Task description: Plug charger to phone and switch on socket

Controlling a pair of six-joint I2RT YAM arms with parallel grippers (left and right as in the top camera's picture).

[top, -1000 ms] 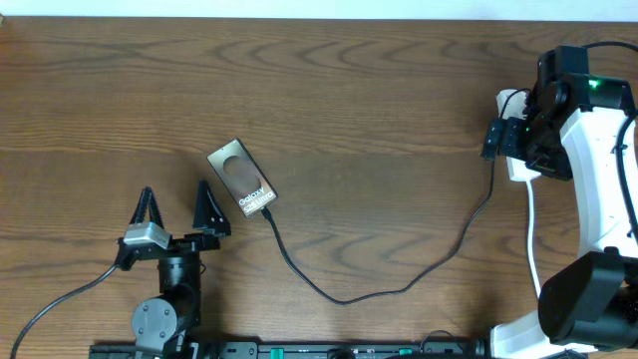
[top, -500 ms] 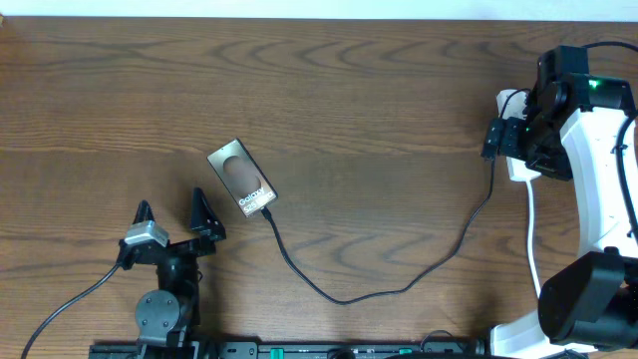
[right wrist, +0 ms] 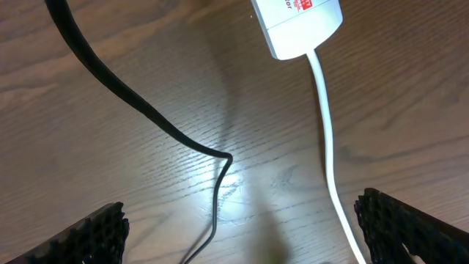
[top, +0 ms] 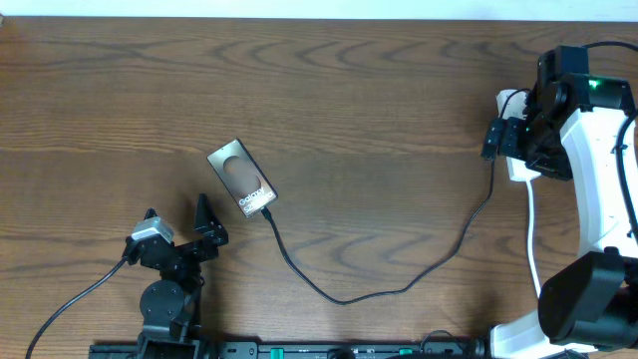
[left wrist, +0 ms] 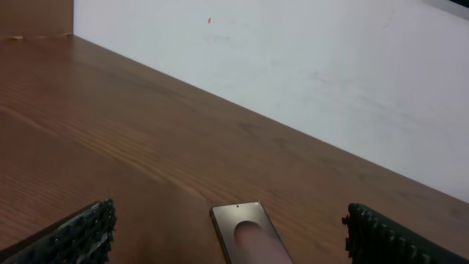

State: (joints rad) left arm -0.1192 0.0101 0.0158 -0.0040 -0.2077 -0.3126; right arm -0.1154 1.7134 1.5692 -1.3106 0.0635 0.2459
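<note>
The phone lies face up left of the table's middle, and its top end shows in the left wrist view. The charger cable runs from the phone's lower right end in a long loop to a black plug at the socket. Its tip meets the phone's end. My left gripper is open and empty, below and left of the phone, which lies ahead between its fingers. My right gripper is open and empty above the socket's cord end and the cable.
The socket's white cord runs down the table's right side under my right arm. A white wall borders the table's far edge. Bare wood lies around the phone and cable loop.
My left gripper has drawn back from the phone toward the table's front edge. The right arm, phone and cable have not moved.
</note>
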